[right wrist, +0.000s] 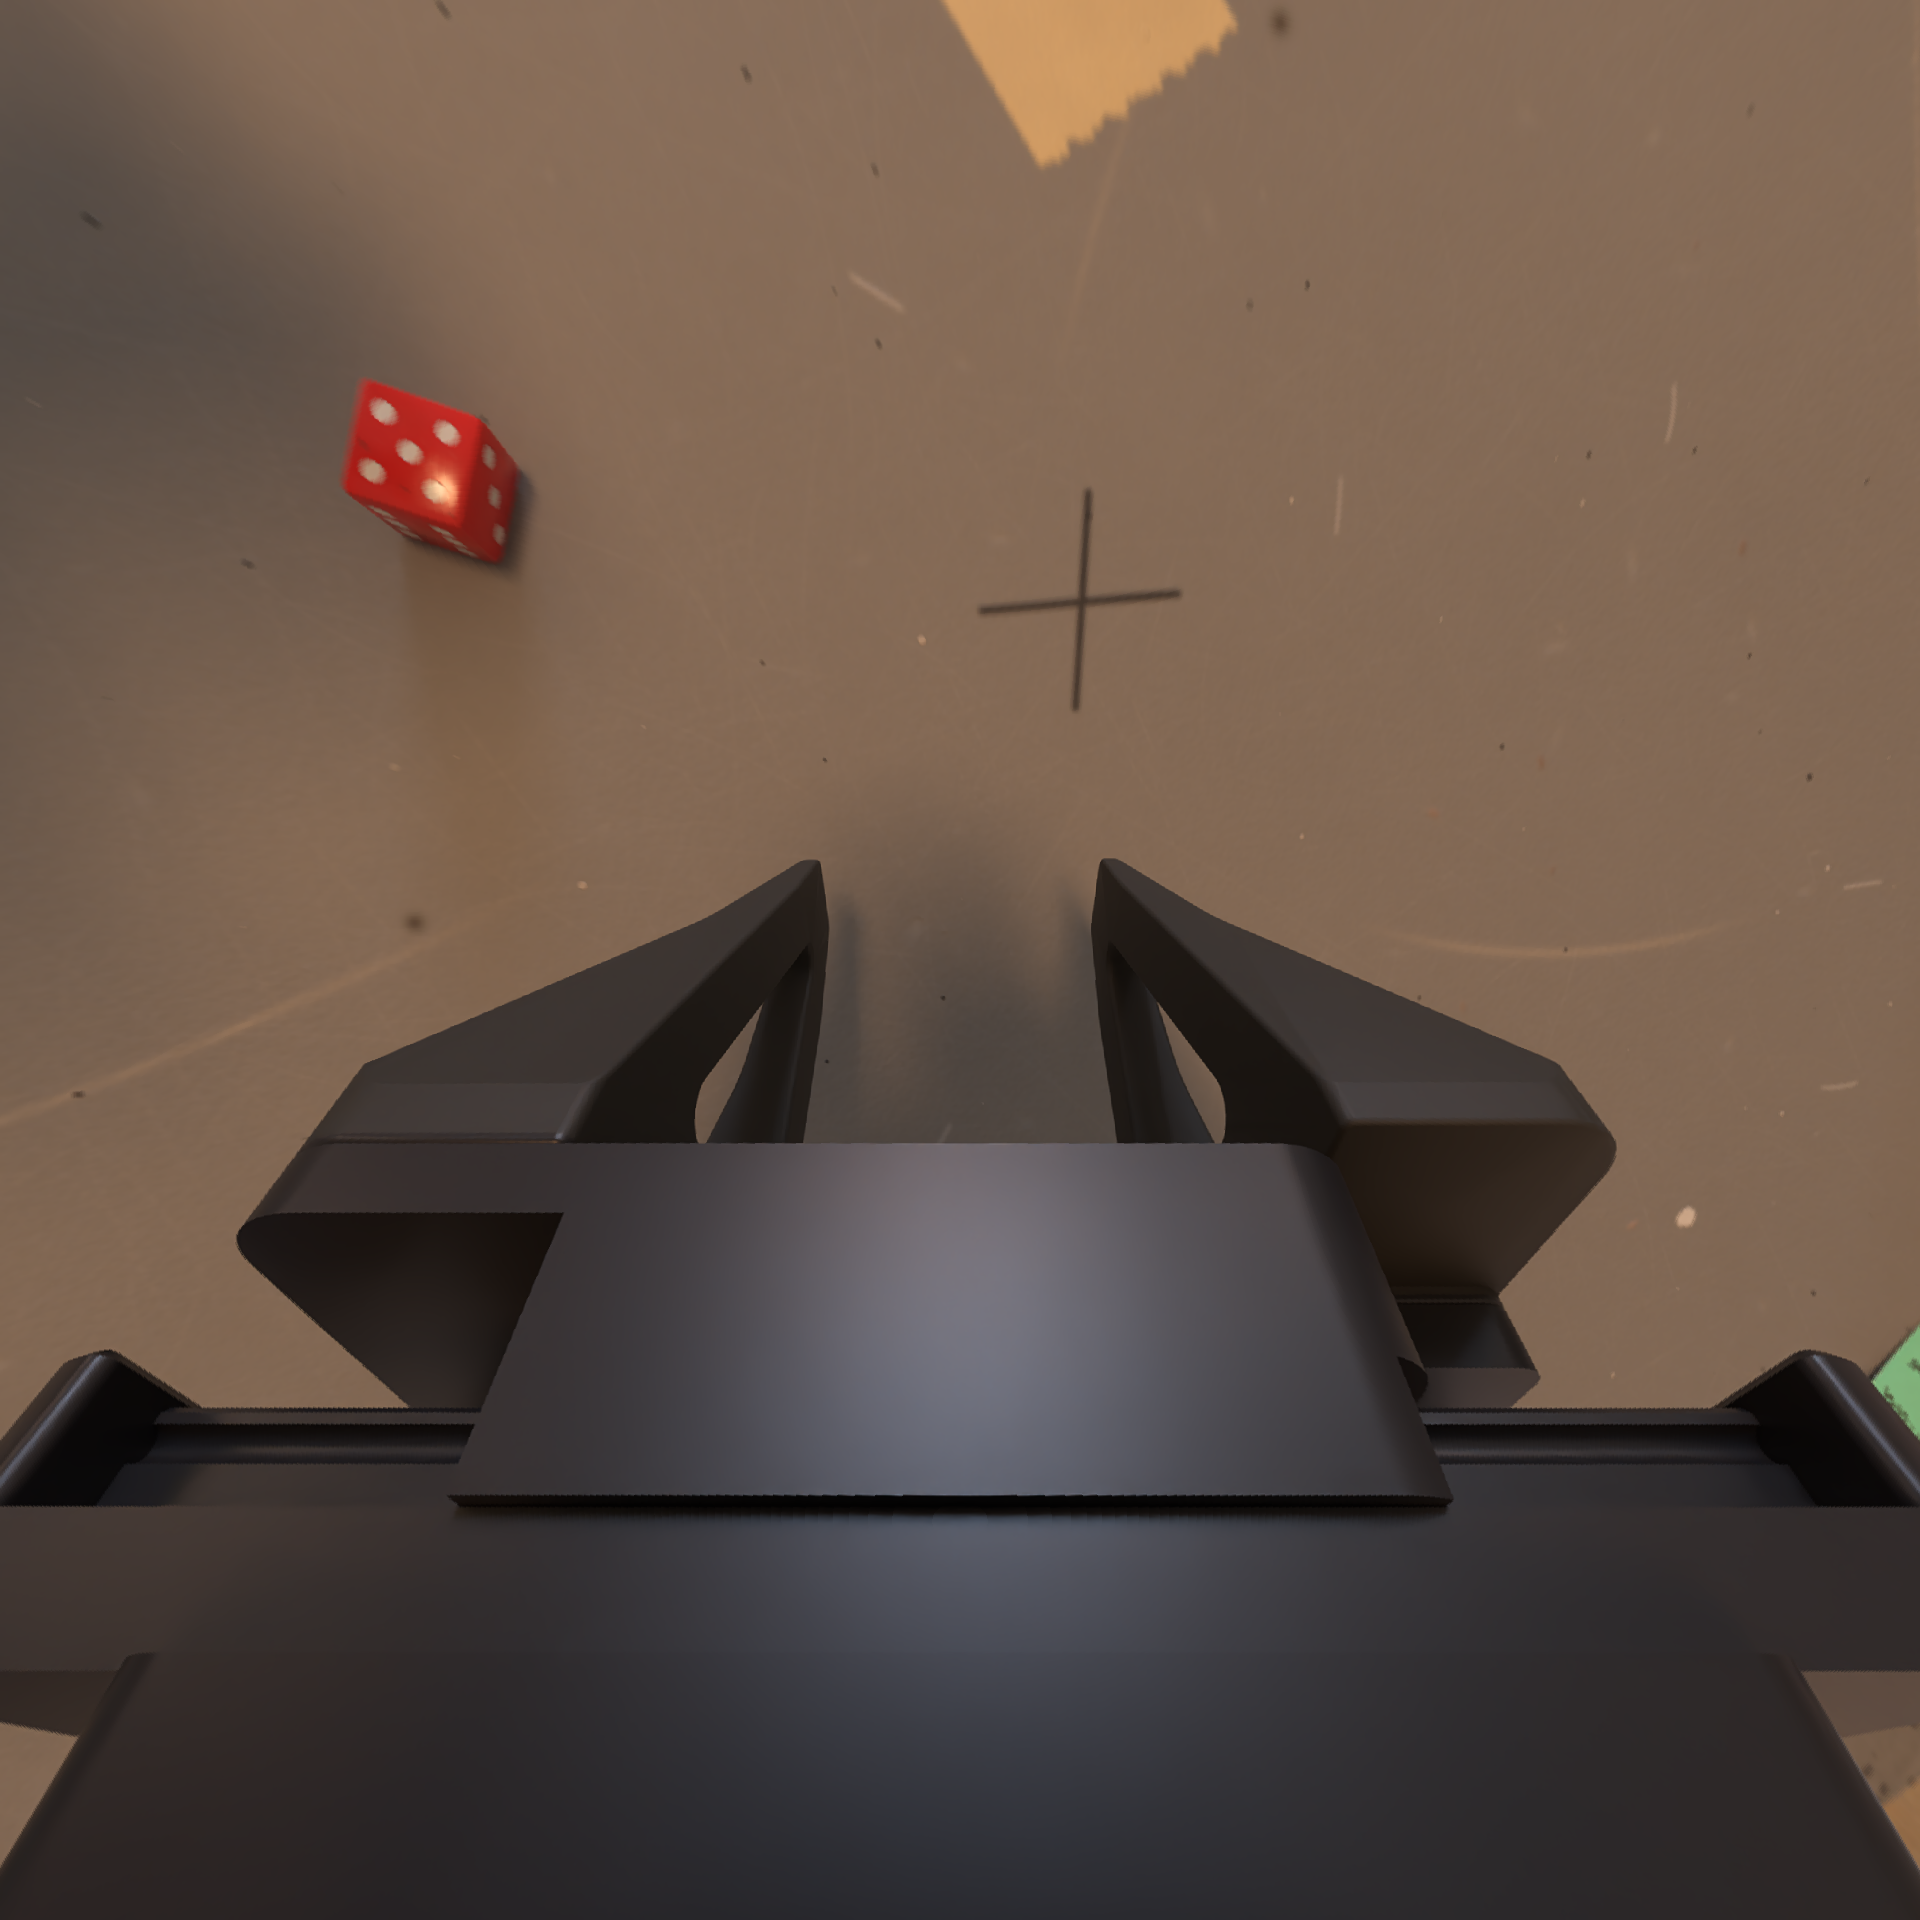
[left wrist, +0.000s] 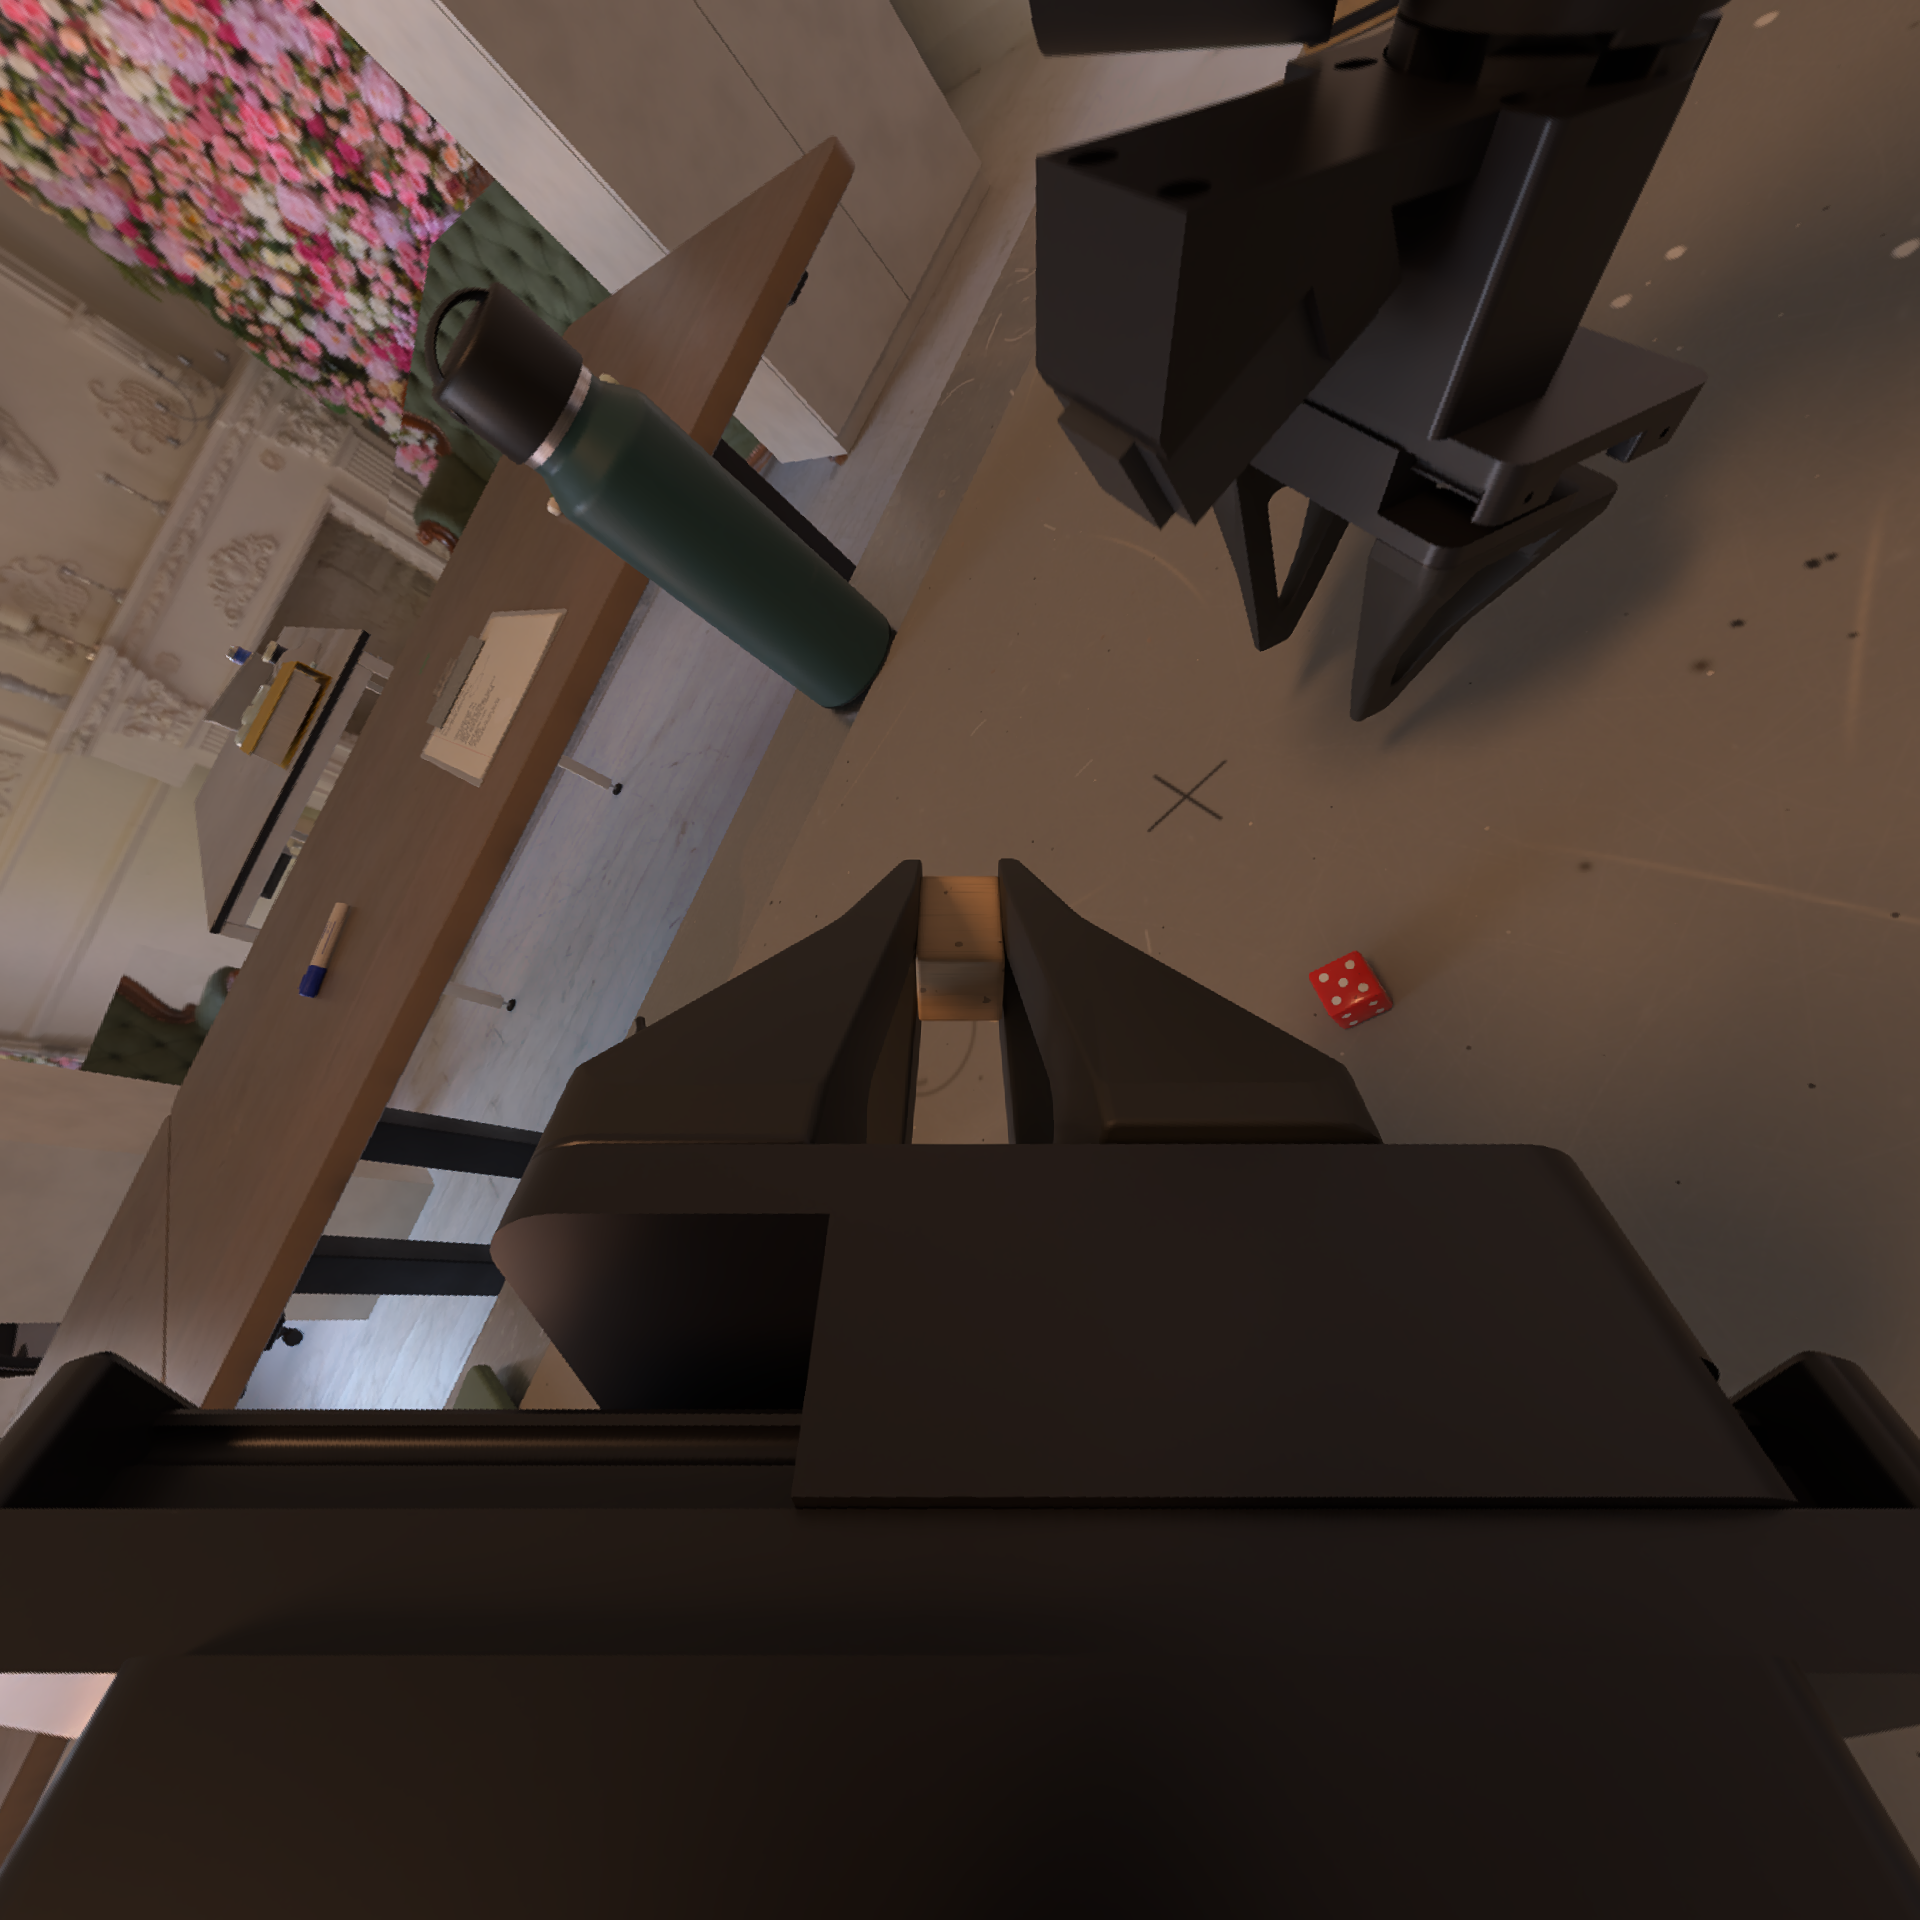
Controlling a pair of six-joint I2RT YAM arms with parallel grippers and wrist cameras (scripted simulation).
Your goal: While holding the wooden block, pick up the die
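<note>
My left gripper point(left wrist: 959, 883) is clamped on the block point(left wrist: 958, 940), a pale wooden piece with light grain and a whitish patch on the face toward the camera. Only a narrow strip of it shows between my two fingers; their dark bodies cover its sides, so I cannot tell its full shape.

The die point(left wrist: 1349, 989) is red with white pips and rounded edges. It sits on the brown table point(left wrist: 1558, 1039), off to the right of the block and apart from it. From my right wrist it lies ahead and to the left point(right wrist: 431, 473), five pips on its top face, the lowest face in shadow and hard to read.

My right gripper point(right wrist: 961, 894) hangs over the table with its fingers parted and nothing between them. It is well short of the die, near a black cross point(right wrist: 1081, 601) drawn on the surface.

A dark green bottle point(left wrist: 665, 488) stands at the table's edge.
</note>
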